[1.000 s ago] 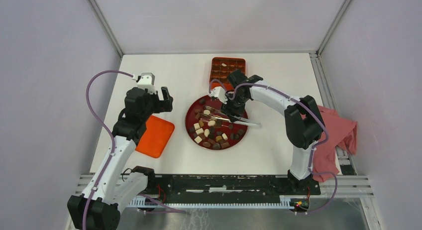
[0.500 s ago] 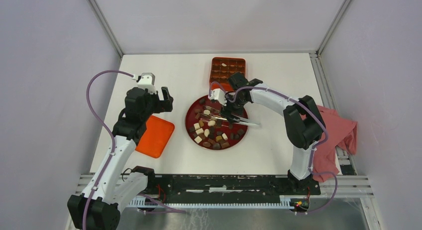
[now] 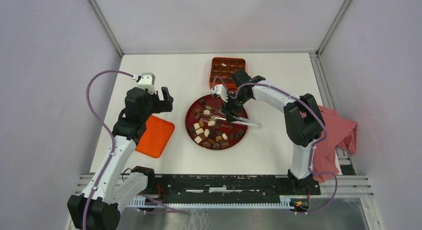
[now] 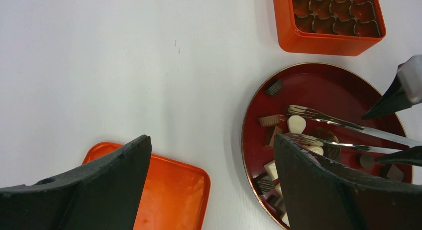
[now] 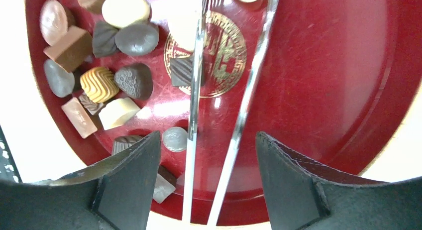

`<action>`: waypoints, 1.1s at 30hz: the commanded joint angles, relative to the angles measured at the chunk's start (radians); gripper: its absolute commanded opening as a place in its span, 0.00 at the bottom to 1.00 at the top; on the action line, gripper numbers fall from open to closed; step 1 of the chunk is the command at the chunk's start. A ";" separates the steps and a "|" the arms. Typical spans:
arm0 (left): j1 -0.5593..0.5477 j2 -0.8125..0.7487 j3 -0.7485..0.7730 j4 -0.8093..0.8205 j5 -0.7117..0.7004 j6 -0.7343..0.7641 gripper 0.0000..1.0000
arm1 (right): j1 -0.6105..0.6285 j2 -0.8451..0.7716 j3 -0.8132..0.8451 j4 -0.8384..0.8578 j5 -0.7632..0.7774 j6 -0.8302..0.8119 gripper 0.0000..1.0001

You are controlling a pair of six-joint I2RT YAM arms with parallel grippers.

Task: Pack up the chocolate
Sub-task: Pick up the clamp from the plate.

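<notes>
Roughly two dozen pieces of chocolate (image 5: 99, 84) are lying on one red plate (image 5: 323, 90).
One pair of tongs (image 5: 245, 95) is resting among them; the right tool (image 5: 208, 140) is hovering released, fingers wide either side of the tongs, touching neither arm. The left tool (image 4: 211, 140) is gaping empty over the bench (image 4: 124, 65), near one orange lid (image 4: 169, 190).

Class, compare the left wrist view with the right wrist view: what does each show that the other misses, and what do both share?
Left wrist only: the orange compartment box and the shallow orange tray. Right wrist only: a ridged golden chocolate. Both: the red plate, the metal tongs lying on it, and assorted chocolates.
</notes>
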 commanded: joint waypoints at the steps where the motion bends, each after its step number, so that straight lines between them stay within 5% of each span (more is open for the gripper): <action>1: 0.002 -0.003 -0.001 0.032 0.012 0.048 0.96 | -0.056 -0.029 0.102 -0.005 -0.169 0.079 0.74; 8: 0.002 0.000 -0.002 0.030 0.012 0.048 0.96 | -0.059 0.028 0.095 0.066 -0.032 0.154 0.54; 27: 0.002 0.000 -0.002 0.032 0.038 0.050 0.96 | -0.012 0.092 0.067 0.096 0.126 0.124 0.45; 33: 0.002 0.004 -0.001 0.033 0.044 0.049 0.96 | -0.004 0.070 0.036 0.109 0.148 0.105 0.25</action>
